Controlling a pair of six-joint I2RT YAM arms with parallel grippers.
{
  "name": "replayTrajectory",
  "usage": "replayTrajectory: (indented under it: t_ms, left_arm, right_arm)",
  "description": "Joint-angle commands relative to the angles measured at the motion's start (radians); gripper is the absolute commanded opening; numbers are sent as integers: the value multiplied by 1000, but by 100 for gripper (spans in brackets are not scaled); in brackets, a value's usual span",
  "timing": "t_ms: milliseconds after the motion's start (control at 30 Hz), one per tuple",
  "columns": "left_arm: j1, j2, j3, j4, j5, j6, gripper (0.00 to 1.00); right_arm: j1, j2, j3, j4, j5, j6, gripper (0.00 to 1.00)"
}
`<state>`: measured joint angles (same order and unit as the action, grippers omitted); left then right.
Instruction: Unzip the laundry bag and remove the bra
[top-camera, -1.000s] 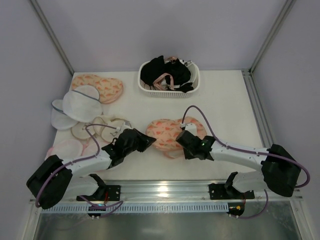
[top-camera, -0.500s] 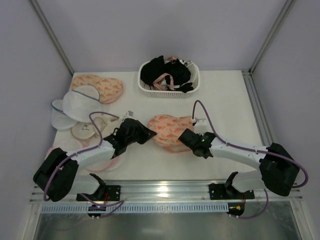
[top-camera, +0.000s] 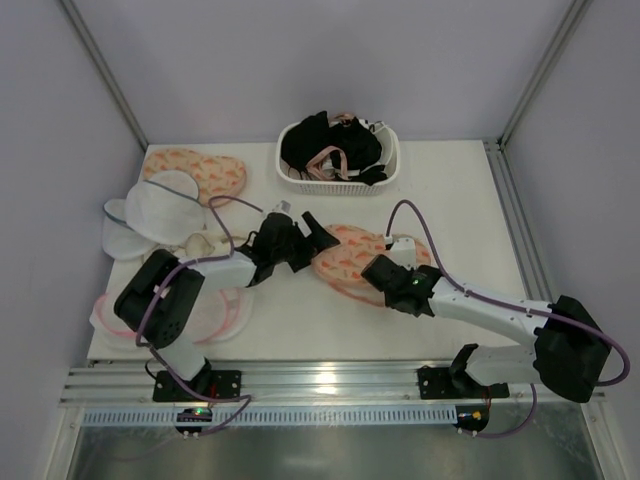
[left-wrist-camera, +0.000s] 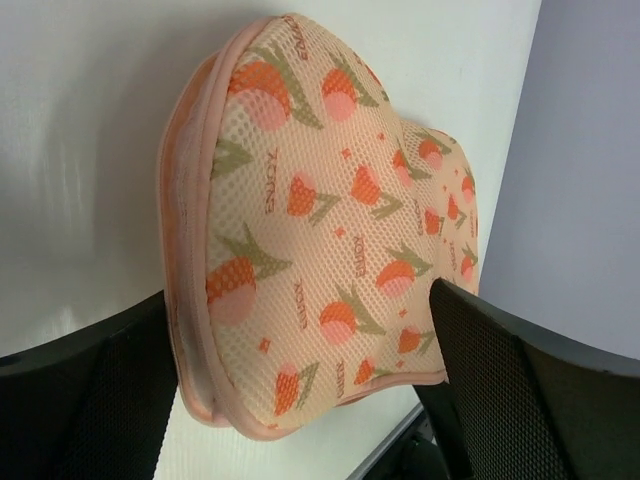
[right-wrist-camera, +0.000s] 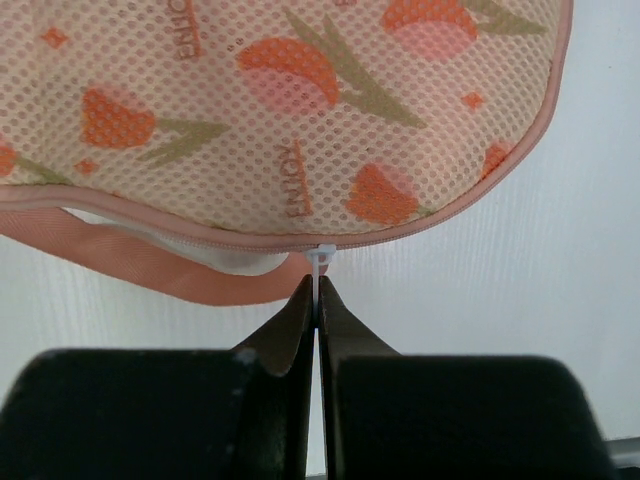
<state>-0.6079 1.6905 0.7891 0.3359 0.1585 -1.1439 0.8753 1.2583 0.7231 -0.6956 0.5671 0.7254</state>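
Two steps make up the task, and the first appears to be only partly done. The right pincer (right-wrist-camera: 317, 300) is closed on the white zip tab (right-wrist-camera: 322, 262) at the rim of the laundry bag (top-camera: 352, 255). The bag lies on the bench (top-camera: 450, 200) directly ahead of the pincer's tips. To one side of the tab the rim gapes, showing pale lining; to the other side the zip is closed. The left pincer (left-wrist-camera: 305, 300) stands open, its jaws straddling the bag's opposite end without visibly squeezing it. The bra cannot be identified in any view and is presumably inside the bag. Remaining: run the zip round the rim, spread the halves, extract the bra.
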Motion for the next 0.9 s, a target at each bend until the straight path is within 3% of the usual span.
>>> replayTrajectory:
  t_ms: [0,167,400,567,867]
  left_arm:
    - [3,-126,-37,-49,-54,7,100]
    - [3,-387,-152,-211,-102,-37,99]
    - [-27,-601,-321,-235,-25,-126,99]
    - [-99,-606,-350,-206,1,-189,100]
    - [-125,-463,-335,-54,1,-246,99]
  right_arm:
    - [-1,-45,-11,62,-36,-24,4]
    - [8,-63,-42,204,-290,-113,4]
    - [31,-79,-59,404,-522,-162,4]
    - [31,-51,-53,490,-647,-201,4]
    - [33,-13,-22,510,-694,-228,4]
